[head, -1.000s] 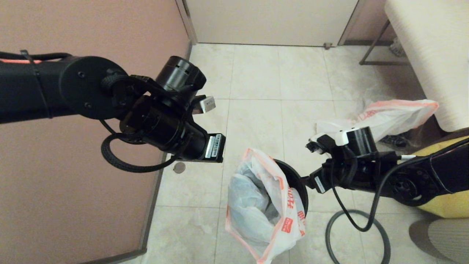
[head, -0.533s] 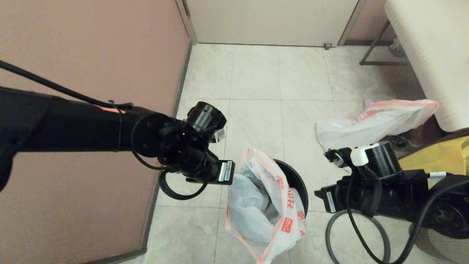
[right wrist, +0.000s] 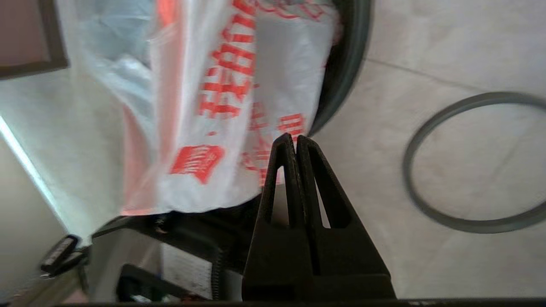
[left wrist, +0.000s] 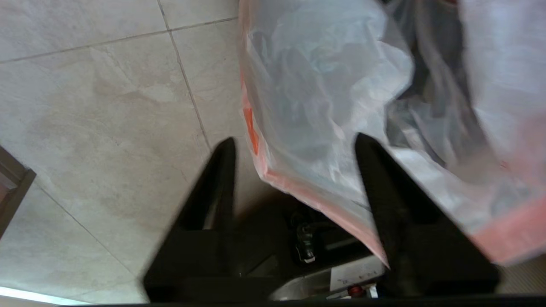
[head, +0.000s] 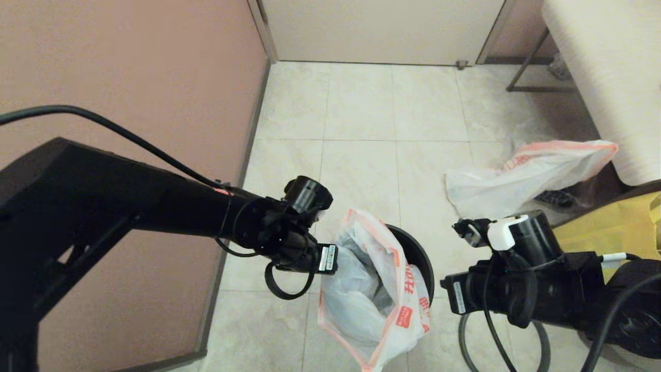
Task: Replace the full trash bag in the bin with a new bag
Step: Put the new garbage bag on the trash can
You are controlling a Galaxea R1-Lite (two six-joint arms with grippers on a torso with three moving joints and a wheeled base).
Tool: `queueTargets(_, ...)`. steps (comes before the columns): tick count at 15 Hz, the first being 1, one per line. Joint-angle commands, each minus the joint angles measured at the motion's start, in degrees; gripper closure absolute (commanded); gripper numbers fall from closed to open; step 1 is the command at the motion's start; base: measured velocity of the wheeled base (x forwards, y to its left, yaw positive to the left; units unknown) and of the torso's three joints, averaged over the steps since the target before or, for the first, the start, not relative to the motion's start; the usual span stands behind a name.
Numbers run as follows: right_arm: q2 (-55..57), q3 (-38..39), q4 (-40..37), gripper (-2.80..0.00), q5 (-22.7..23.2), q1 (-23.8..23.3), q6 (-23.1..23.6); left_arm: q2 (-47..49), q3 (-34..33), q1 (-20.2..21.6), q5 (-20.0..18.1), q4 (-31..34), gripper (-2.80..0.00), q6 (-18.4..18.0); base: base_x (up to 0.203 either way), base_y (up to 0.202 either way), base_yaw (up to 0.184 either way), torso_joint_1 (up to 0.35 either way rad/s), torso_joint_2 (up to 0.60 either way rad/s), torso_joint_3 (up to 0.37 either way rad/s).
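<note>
Counting bags, you have two — the full trash bag point(head: 372, 289), thin, translucent and lumpy, standing in the round dark bin point(head: 415, 256), and the new bag point(head: 521, 173) lying limp on the tiled floor point(head: 361, 103). Your left gripper point(left wrist: 294, 143) gapes wide around its orange-pink mouth band — your right gripper point(right wrist: 295, 140) is pinched together just beside the bin.

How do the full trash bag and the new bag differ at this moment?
The full trash bag stands bulging in the bin, mouth open; the new bag lies limp and flat on the floor. The open left tool straddles the full bag's edge; no tool touches the new bag. Both are translucent white with orange-pink bands.
</note>
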State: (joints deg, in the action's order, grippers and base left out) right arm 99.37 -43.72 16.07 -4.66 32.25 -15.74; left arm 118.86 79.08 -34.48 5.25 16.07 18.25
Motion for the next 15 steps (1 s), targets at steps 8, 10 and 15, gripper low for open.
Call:
queueTargets(8, -0.71, -0.67, 0.37, 0.0, 0.34, 1.35, -0.35, 12.77, 3.98, 2.12, -0.02, -8.0, 0.0, 1.61, 0.0, 0.0, 0.0, 0.0, 0.0, 0.0)
queueTargets(10, -1.62, -0.64, 0.36, 0.0, 0.43, 2.21, -0.43, 13.94, 5.35, 2.31, -0.23, -8.26, 0.0, 2.49, 0.0, 0.0, 0.0, 0.0, 0.0, 0.0)
queueTargets(15, -4.31, -0.93, 0.19, 0.0, 0.53, 3.14, -0.7, 15.77, 8.49, 2.4, -0.57, -9.74, 0.0, 6.21, 0.0, 0.0, 0.0, 0.0, 0.0, 0.0)
